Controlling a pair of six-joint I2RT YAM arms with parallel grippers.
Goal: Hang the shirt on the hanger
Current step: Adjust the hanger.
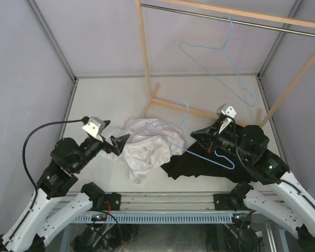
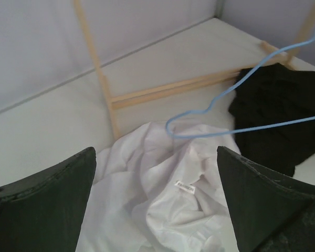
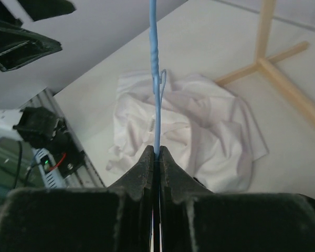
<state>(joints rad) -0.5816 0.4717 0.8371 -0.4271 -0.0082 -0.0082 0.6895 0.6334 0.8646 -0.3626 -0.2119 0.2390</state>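
The white shirt (image 1: 147, 147) lies crumpled on the table (image 1: 105, 100) between the 2 arms, its right edge touching a black garment (image 1: 199, 167). The left end effector (image 1: 121, 142) hovers at the shirt's left edge, jaws spread wide with nothing between them. The right end effector (image 3: 155, 153) is pinched tight on a light blue wire hanger (image 3: 153, 68) (a 2nd hanger (image 1: 236, 73) hangs from the wooden rack (image 1: 143, 63)), whose wire reaches over the shirt.

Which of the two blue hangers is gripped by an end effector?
The lower hanger, clamped in the right end effector; the other hanger hangs on the rail.
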